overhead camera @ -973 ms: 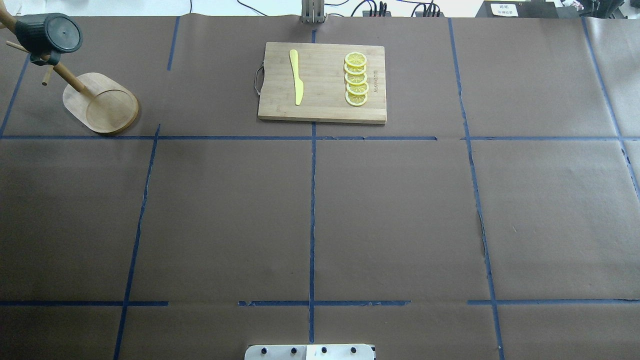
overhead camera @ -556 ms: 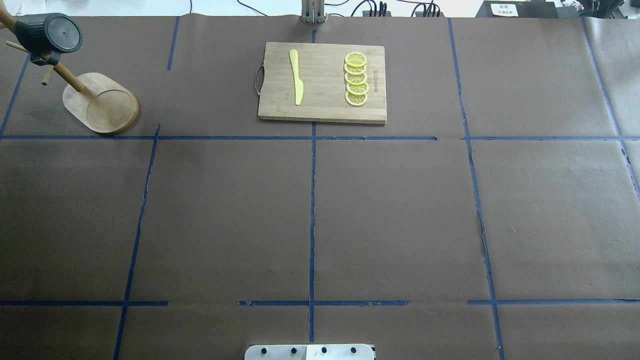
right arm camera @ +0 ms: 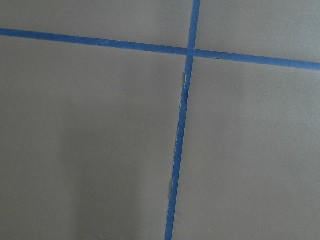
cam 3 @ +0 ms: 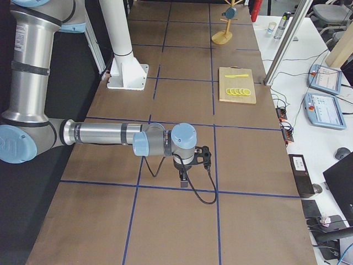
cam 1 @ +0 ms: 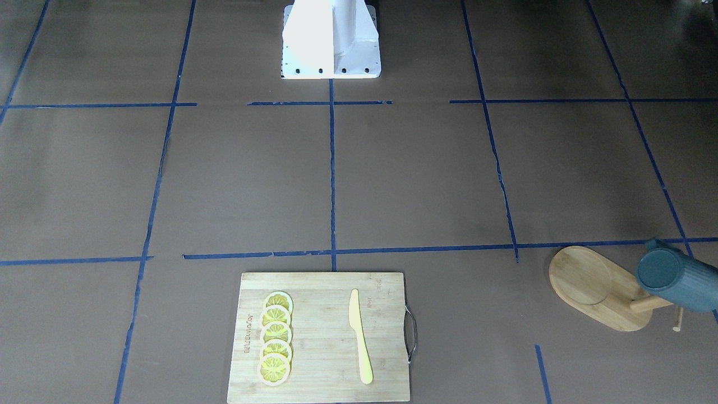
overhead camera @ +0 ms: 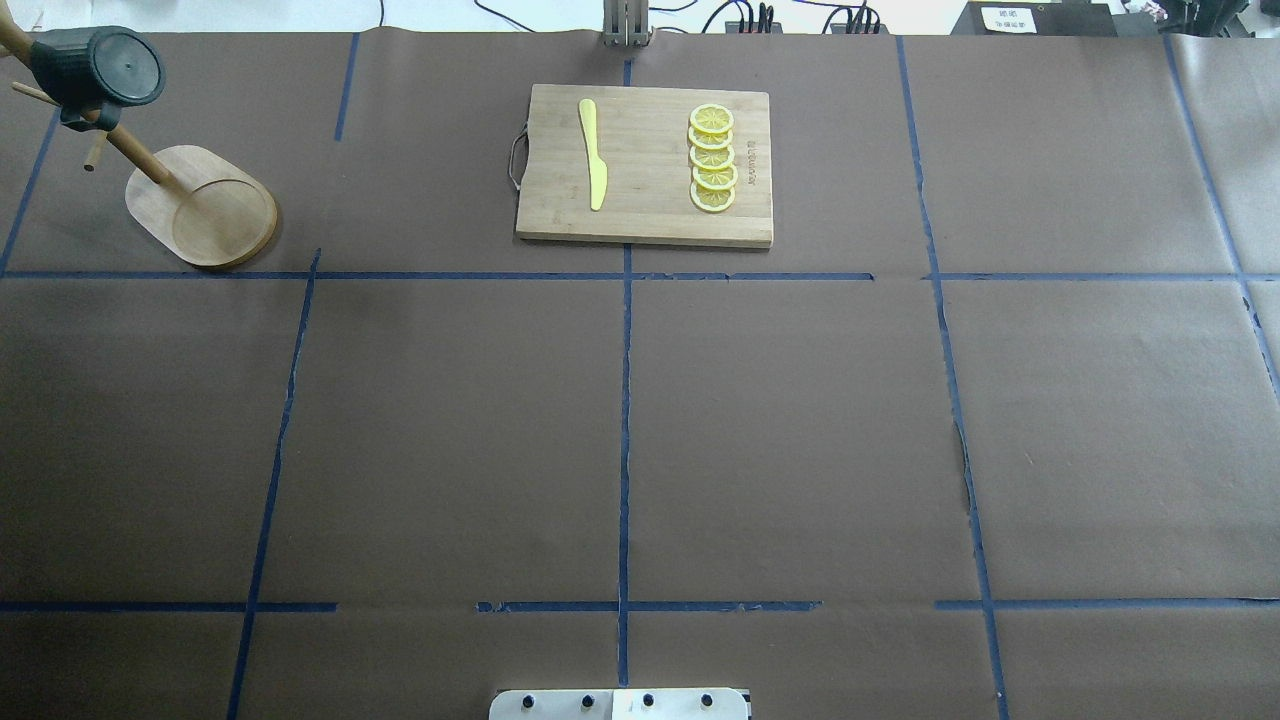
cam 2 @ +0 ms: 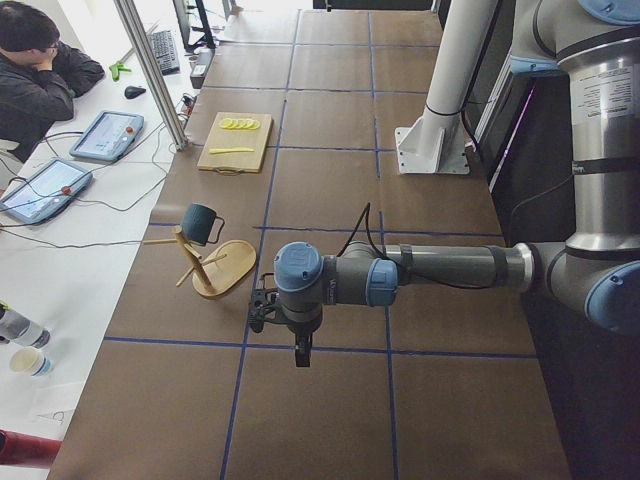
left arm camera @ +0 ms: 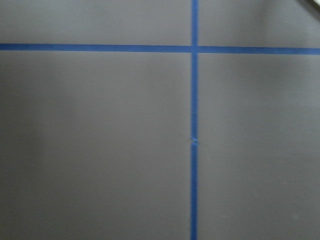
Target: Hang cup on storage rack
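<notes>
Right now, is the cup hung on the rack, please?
Hung: the cup lies sideways on a peg of the storage rack.

Found wide open room over the middle and right of the table (overhead camera: 800,450). Met a low, flat obstacle at far centre: the cutting board (overhead camera: 650,205), with a knife (overhead camera: 594,155) and lemon slices (overhead camera: 712,158) on it. Met a tall one at the far left corner: the rack (overhead camera: 215,215), with the cup (overhead camera: 98,68) on an upper peg. Saw a broad gap between the two.

The right arm (cam 3: 105,133) stretches low over the tabletop (cam 3: 182,232); far beyond, the cup (cam 3: 230,12) hangs on the storage rack (cam 3: 223,37).
</notes>
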